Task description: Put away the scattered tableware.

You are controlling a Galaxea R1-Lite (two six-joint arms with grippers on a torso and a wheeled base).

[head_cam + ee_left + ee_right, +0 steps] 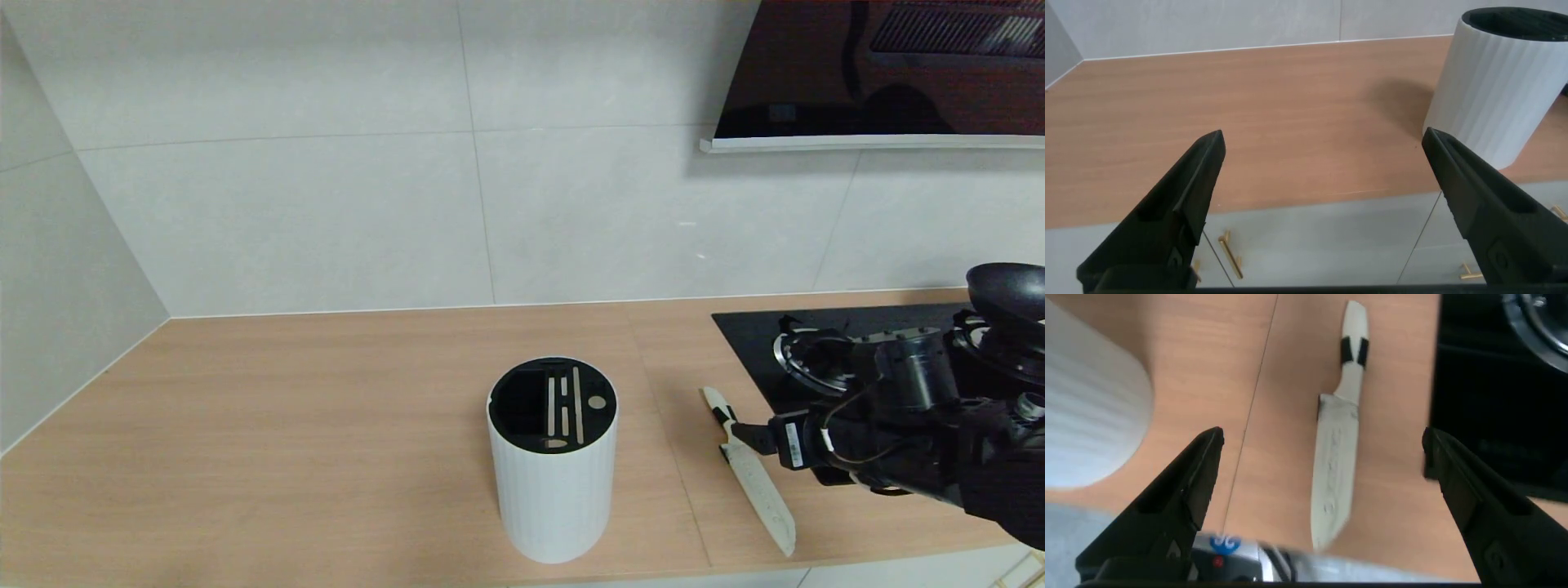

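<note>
The knife (749, 471) lay flat on the desk (326, 425) in the head view's lower right, handle up-frame and blade tip down-frame, right of the holder (553, 457), and the nearer right hand (744, 435) (spread wide, holding nothing) hovered at it, its 2 fingers (1184, 498) straddling that long axis.

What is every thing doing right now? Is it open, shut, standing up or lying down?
knife: lying flat on the counter, not gripped.
holder: standing upright, nothing sticking out of its slots.
left end effector: open, holding nothing.
right end effector: open, over the knife.
stove burner: no flame visible.
</note>
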